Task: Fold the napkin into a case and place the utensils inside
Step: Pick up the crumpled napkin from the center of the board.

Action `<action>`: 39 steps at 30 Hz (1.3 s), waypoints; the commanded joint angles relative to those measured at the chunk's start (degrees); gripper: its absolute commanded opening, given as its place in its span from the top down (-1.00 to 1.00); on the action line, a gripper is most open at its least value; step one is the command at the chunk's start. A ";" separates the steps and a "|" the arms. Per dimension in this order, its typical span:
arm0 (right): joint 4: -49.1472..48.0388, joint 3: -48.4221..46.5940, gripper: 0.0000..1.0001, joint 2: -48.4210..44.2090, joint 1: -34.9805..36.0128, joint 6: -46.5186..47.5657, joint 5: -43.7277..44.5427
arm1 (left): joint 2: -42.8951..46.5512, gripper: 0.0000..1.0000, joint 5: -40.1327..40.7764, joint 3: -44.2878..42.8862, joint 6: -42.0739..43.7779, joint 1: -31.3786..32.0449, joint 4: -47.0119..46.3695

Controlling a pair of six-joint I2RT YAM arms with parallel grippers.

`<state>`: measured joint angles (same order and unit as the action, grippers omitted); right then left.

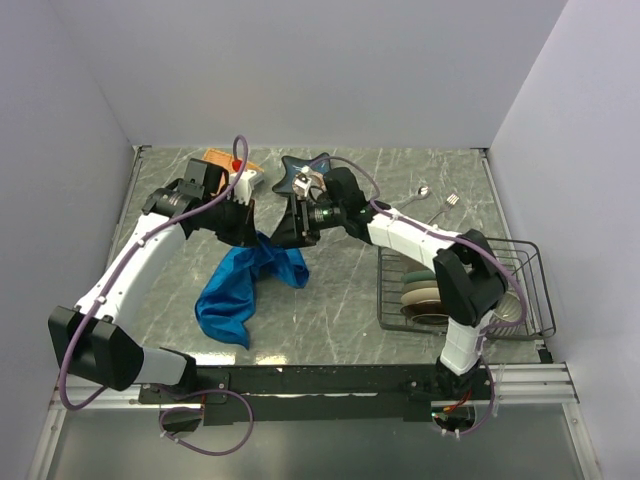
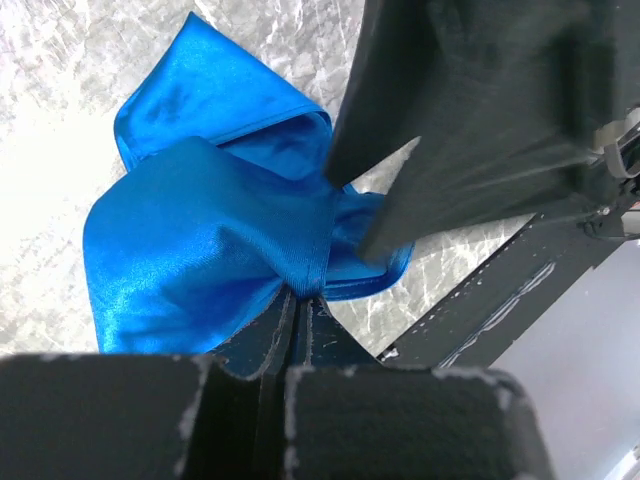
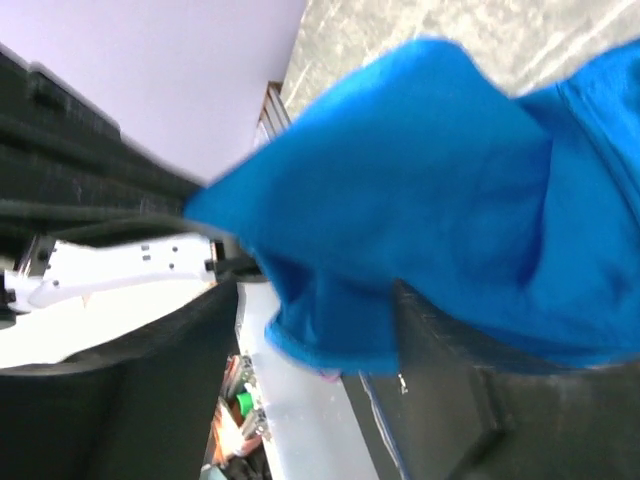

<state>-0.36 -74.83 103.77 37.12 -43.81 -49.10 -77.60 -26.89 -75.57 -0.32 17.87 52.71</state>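
The bright blue napkin (image 1: 245,285) hangs bunched from the table's middle, its lower end trailing on the marble. My left gripper (image 1: 248,232) is shut on a gathered fold of the napkin (image 2: 200,240), which sits pinched at the fingertips (image 2: 300,300). My right gripper (image 1: 285,232) is just to the right of it, open, and a loose corner of the napkin (image 3: 450,200) droops between its spread fingers (image 3: 320,330). The utensils, a silver spoon (image 1: 415,195) and fork (image 1: 447,205), lie at the back right. No folded case shows.
A dark star-shaped dish (image 1: 300,170) and an orange dish (image 1: 225,160) sit at the back behind the grippers. A black wire rack (image 1: 530,290) holding plates stands at the right, beside my right arm's base.
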 commanded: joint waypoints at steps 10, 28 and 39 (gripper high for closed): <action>11.16 -0.59 1.00 -1.55 1.02 14.18 3.12 | 1.40 0.97 -2.55 -4.58 2.34 -6.35 2.05; 17.50 5.56 1.00 -8.40 1.28 30.79 14.20 | -0.71 0.98 -3.34 -8.80 2.86 -13.03 3.10; 28.55 2.94 0.54 -10.42 1.29 42.40 11.57 | -2.03 0.99 -6.85 -25.73 16.21 -16.29 13.37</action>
<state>21.71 -68.60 96.88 38.76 -8.51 -36.47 -80.66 -30.87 -91.90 7.29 2.00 60.47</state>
